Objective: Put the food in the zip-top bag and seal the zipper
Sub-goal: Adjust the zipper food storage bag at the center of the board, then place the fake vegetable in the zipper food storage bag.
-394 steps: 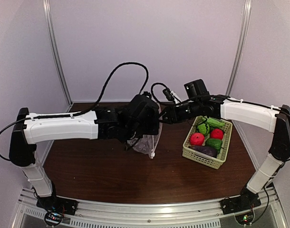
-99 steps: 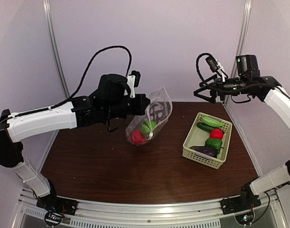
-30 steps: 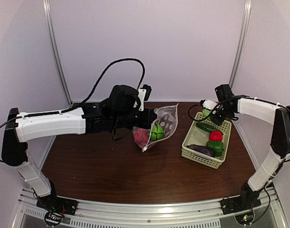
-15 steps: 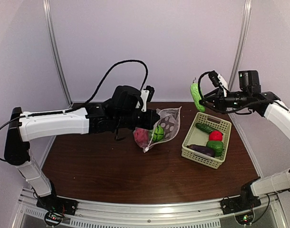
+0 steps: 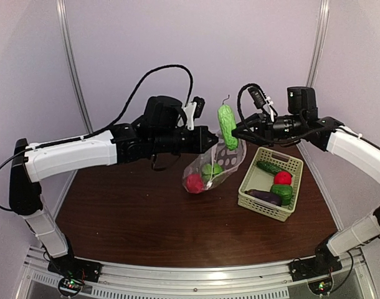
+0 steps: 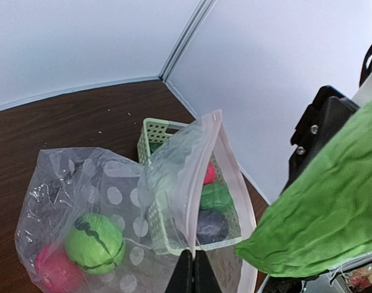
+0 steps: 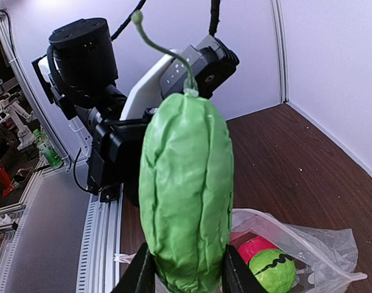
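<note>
Over the mouth of the zip-top bag (image 5: 231, 158), your right pincer (image 5: 235, 133) is clamped on a long green food piece (image 5: 227, 124) and your left pincer (image 6: 190, 276) pinches the bag's rim; next, lower the piece inside and release.

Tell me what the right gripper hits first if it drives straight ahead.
Likely the left gripper, facing it at the rim of the zip-top bag; the held green gourd would touch first. Depth unclear.

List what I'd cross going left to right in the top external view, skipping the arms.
First the red round toy → green round toy, both inside the zip-top bag → held green gourd → pale green basket.
</note>
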You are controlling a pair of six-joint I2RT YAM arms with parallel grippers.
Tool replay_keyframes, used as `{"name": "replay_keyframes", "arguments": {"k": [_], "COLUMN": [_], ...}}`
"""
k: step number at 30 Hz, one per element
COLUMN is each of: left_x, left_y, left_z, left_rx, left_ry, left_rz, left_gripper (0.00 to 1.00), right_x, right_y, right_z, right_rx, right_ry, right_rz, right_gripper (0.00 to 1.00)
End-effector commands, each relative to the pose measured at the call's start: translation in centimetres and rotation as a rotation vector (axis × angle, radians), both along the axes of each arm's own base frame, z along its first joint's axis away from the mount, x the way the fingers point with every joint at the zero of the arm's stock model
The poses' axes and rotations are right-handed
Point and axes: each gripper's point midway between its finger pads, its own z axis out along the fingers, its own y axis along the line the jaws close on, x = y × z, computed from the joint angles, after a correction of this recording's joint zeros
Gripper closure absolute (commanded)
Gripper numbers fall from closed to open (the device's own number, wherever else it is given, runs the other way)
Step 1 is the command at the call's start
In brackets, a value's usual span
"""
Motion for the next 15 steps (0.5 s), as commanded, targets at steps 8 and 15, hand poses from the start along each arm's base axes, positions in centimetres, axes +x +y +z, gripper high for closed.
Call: {"name": "replay_keyframes", "arguments": {"k": [8, 15], "left_x": [-0.7, 0.4], "left_y": [0.4, 1.8], "left_z": [5.5, 4.5], "left_rx": [-0.188, -0.174], "left_ry": [-0.008, -0.001], "left_rz": [-0.037, 0.009], "left_gripper": [1.00, 1.00], "right_x": [0.9, -0.1], "right_y": [-0.3, -0.7], "right_z": [-1.1, 1.0], "right_rx": [-0.073, -0.074], "right_ry": [-0.044, -0.057], "right_rz": [-0.060, -0.048], "right_gripper": [0.50, 0.31]}}
